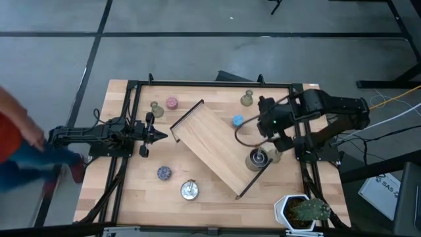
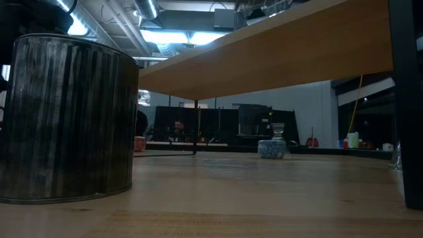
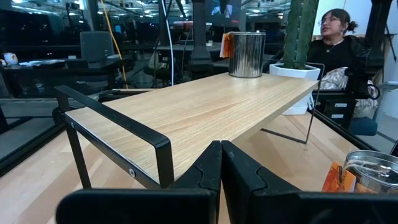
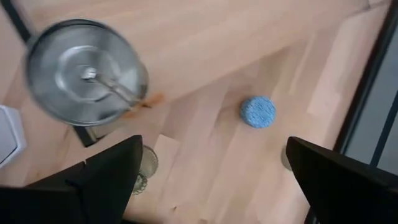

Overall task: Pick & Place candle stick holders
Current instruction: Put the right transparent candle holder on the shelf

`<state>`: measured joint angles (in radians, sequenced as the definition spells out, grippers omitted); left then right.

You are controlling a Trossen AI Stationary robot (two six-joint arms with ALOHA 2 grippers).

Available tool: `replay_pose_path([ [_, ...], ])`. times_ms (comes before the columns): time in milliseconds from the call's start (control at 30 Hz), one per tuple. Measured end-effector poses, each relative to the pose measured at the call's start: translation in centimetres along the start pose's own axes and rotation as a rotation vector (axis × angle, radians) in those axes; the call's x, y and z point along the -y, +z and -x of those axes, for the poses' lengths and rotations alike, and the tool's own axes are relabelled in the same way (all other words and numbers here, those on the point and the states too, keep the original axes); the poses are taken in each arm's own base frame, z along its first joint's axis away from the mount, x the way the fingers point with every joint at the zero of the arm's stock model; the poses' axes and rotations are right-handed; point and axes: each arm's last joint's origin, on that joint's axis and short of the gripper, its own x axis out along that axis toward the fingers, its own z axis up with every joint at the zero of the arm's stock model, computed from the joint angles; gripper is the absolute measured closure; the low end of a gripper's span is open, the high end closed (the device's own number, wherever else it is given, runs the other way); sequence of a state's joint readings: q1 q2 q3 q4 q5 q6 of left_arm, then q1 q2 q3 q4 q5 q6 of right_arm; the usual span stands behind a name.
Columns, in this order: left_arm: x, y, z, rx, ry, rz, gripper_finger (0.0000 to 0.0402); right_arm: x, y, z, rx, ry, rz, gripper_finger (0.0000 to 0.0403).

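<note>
High view: left gripper [image 1: 160, 135] parked at the table's left side, fingers pinched together, holding nothing, tip aimed at the wooden tray [image 1: 214, 141] lying diagonally mid-table. Right gripper [image 1: 264, 127] hovering over the tray's right edge, near the blue holder [image 1: 237, 120]. Silver holder [image 1: 256, 159] standing on the tray's right end; second silver holder [image 1: 190, 190] on the table below the tray. Pink holder [image 1: 172, 103] and green holder [image 1: 156, 108] side by side upper left; another green holder [image 1: 247, 99] at the top edge; purple holder [image 1: 164, 172] lower left. Potted plant [image 1: 301, 210] at the lower right corner. Person in red [image 1: 16, 141] at the far left, blurred.

Low view: dark ribbed silver holder [image 2: 66, 119] filling the left; tray [image 2: 291, 46] passing overhead; blue holder [image 2: 271, 149] on the table farther back.

Left wrist view: closed fingers [image 3: 217, 180] touching, just short of the tray [image 3: 186, 112]; silver holder [image 3: 247, 55] at its far end, plant pot [image 3: 295, 81] beyond; other silver holder [image 3: 373, 174] beside; seated person [image 3: 336, 43] behind.

Right wrist view: fingers [image 4: 112, 171] spread wide, empty, above bare table; blue holder [image 4: 257, 111] below between them; silver holder [image 4: 84, 71] on the tray end; green holder [image 4: 144, 167] partly hidden by one finger.
</note>
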<state>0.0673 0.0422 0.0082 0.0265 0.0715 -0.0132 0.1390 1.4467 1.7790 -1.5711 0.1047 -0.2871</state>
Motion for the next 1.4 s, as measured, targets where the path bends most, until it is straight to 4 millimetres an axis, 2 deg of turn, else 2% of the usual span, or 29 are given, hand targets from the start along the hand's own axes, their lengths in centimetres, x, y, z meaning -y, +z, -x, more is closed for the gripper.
replay_pose_path([
  [333,0.0,0.0,0.0,0.000,0.000,0.000,0.0398,3.3,-1.2,-0.3,-0.029,-0.043,-0.156,0.0004],
  [833,0.0,0.0,0.0,0.000,0.000,0.000,0.0398,5.8,-2.5,-0.4,-0.039,-0.080,-0.323,0.0004],
  [1100,0.0,0.0,0.0,0.000,0.000,0.000,0.0398,6.9,-2.4,-1.5,-0.060,-0.086,-0.396,0.0004],
  [1400,0.0,0.0,0.0,0.000,0.000,0.000,0.0398,7.0,-2.5,-4.3,-0.096,-0.075,-0.449,0.0004],
])
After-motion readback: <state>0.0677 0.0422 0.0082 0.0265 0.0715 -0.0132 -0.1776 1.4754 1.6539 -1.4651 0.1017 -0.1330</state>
